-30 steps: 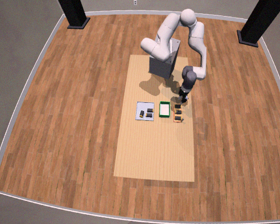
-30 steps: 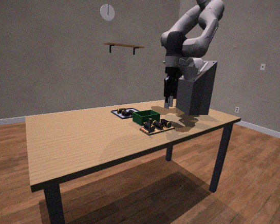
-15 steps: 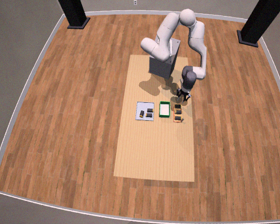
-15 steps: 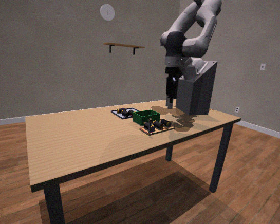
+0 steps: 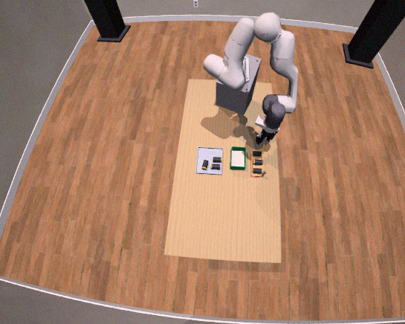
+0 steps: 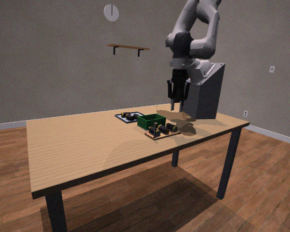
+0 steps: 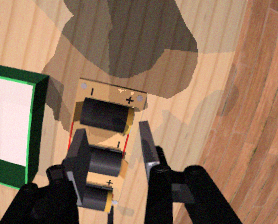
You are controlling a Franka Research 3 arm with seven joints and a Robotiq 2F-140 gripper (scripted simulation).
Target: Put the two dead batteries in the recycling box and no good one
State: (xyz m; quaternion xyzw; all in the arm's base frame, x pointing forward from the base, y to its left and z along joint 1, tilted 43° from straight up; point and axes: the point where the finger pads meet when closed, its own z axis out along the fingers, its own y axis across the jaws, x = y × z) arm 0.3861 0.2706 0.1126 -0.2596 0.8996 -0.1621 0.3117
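While top view hides plus marks, wrist view shows them on holder point(image 5: 253, 175) point(image 6: 163, 137) point(image 7: 98, 138).

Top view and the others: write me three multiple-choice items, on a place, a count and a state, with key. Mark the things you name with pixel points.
1. Where is the green recycling box point(image 5: 232, 160) point(image 6: 145, 124) point(image 7: 36, 130)?
A) on the tray
B) between tray and battery holder
C) on the floor

2. How many batteries point(image 5: 216, 160) point(image 6: 129, 116) lie on the tray point(image 5: 209, 151) point(image 6: 119, 116)?
A) three
B) five
C) one

3. The gripper point(image 5: 263, 143) point(image 6: 176, 109) point(image 7: 114, 139) is:
A) gripping a battery
B) gripping the box
C) open, holding nothing

1 B: top view, tray and battery holder point(image 5: 253, 175) point(image 6: 163, 135) point(image 7: 107, 94) flank it.
2 A: three dark cylinders there.
3 C: fingers apart, nothing between.
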